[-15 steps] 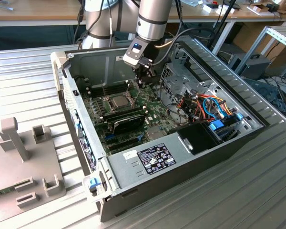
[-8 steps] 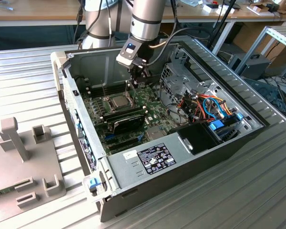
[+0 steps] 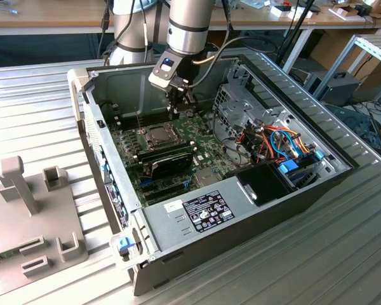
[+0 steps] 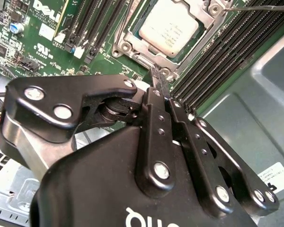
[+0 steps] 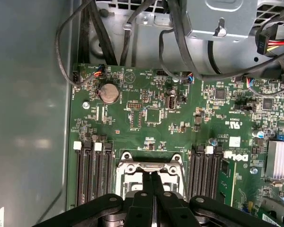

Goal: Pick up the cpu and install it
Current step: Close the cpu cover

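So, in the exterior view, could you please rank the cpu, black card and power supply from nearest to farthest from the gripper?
1. cpu, in its socket beside the gripper.
2. black card, just past the cpu.
3. power supply, labelled box at the case's end.

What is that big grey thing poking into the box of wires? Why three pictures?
The grey thing is a robot arm. It reaches into an open computer case lying on a metal table. One picture comes from a camera standing nearby. The other two come from cameras riding on the arm, looking past its black tool. The tool is pinched shut, holding nothing. Just beyond its tip sits the cpu, a silvery square lying in its socket on the green board.
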Robot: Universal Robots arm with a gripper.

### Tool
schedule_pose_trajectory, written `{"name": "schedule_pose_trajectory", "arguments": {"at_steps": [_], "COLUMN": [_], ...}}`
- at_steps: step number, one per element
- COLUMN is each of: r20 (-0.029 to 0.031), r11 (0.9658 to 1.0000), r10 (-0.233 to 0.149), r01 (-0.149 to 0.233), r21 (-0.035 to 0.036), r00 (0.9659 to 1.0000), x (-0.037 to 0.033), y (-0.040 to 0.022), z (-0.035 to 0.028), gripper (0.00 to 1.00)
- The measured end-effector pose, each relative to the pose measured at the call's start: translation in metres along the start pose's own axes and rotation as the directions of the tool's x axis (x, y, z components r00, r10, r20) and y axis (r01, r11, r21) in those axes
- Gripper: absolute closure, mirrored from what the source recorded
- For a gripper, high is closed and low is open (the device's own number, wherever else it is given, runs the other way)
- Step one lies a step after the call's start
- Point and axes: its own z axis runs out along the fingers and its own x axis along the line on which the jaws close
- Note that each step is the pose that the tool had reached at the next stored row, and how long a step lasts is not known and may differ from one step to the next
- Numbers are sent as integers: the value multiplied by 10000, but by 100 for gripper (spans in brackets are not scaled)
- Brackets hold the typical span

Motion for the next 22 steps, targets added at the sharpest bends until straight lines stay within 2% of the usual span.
{"name": "schedule_pose_trajectory", "arguments": {"at_steps": [2,10,16,22], "r20": [7,14,29,77], "r11": [10000,10000,10000,10000], "r10": [1,0,0,3], "r01": [-1,0,0,-4], "r21": [1,0,1,34], "r00": [10000,10000,10000,10000], "x": [1,15,23,19], "y": [-13,-237,-361,-439], "z": [1,47,72,94], "gripper": [89,89,89,89]}}
